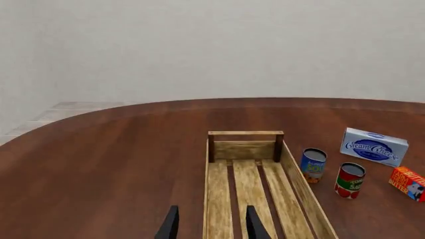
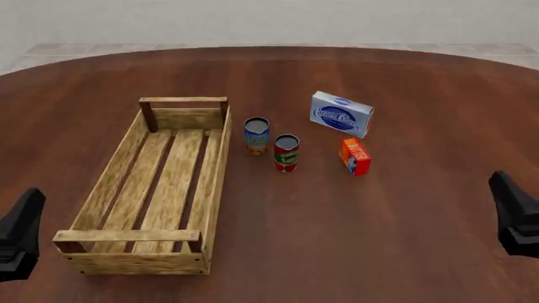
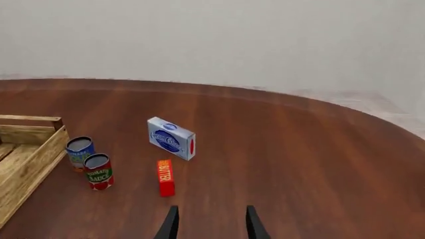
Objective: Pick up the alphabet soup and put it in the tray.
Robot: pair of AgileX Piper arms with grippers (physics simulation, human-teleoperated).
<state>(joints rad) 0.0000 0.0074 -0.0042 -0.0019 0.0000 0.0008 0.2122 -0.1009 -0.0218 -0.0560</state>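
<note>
Two cans, two boxes and one crate stood on the round dark-wood table (image 2: 404, 240). The small blue-labelled alphabet soup can with an orange lower band (image 2: 257, 136) stood upright just beside the long side of the large light-wood slatted tray (image 2: 216, 183), at its three o'clock, outside it and not touching it. At the soup's five o'clock, close by, stood a red-and-green can (image 2: 286, 152) reading "Tomato Sauce" in the right wrist view. A white-and-blue box (image 2: 341, 114) read "Cream Cheese"; at its six o'clock a small orange-red box (image 2: 355, 156) read "Butter". The soup's own lettering was too small to read. The left gripper (image 1: 212, 226) hung above the tray's near end, fingers apart and holding nothing; the right gripper (image 3: 210, 224), likewise spread and bare, hung over bare table. Both were cut off by the frame edges in the front view.
</note>
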